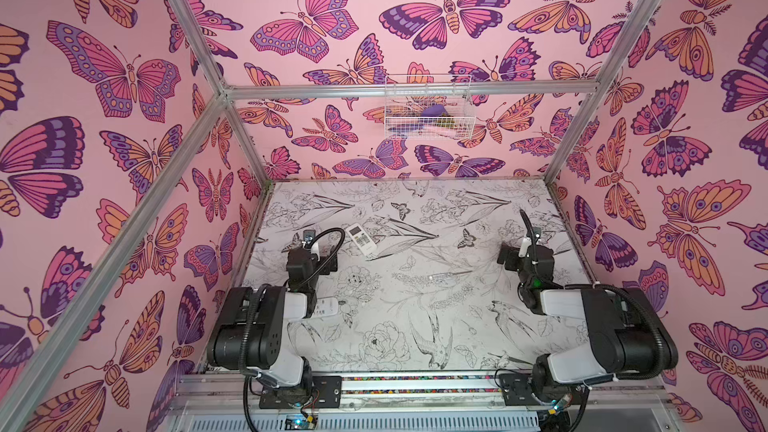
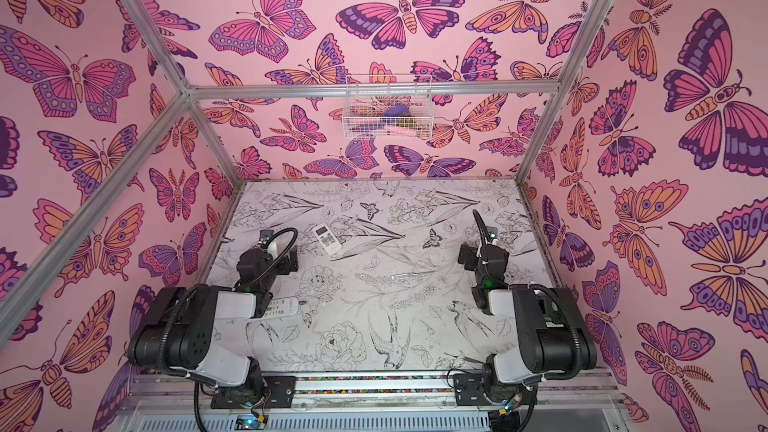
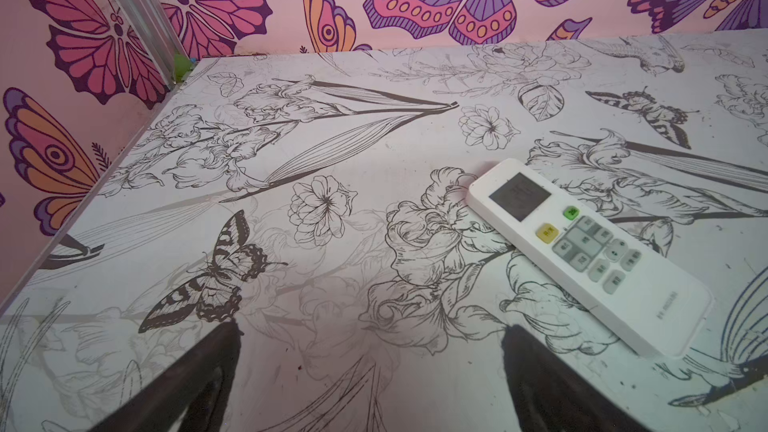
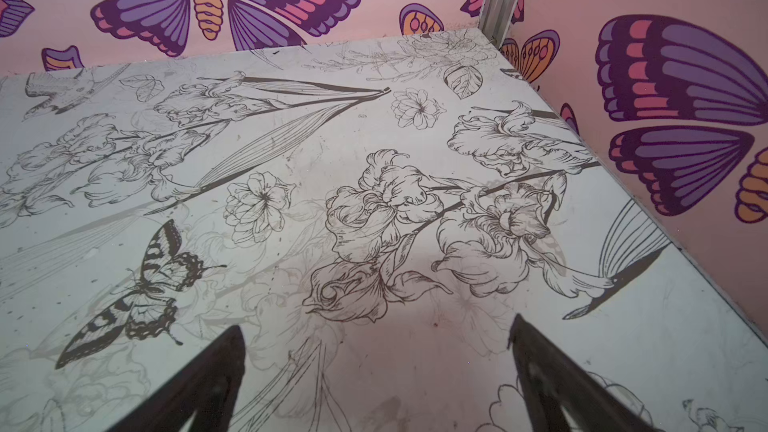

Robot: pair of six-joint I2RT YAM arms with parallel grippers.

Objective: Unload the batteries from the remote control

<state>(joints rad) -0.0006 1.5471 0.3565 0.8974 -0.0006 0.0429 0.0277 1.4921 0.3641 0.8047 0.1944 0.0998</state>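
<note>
Rearward, wire basket [image 1: 461, 118] holding purple item [image 1: 432, 111], white remote [image 1: 361, 238] on table [image 1: 415, 326]

Print on the remote control [image 3: 590, 255] is illegible.

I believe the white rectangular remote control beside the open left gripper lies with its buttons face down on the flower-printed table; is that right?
Not quite: the white rectangular remote control lies with its buttons face up; the left wrist view shows its grey display and keys. It does lie on the flower-printed table, beside the open left gripper.
</note>
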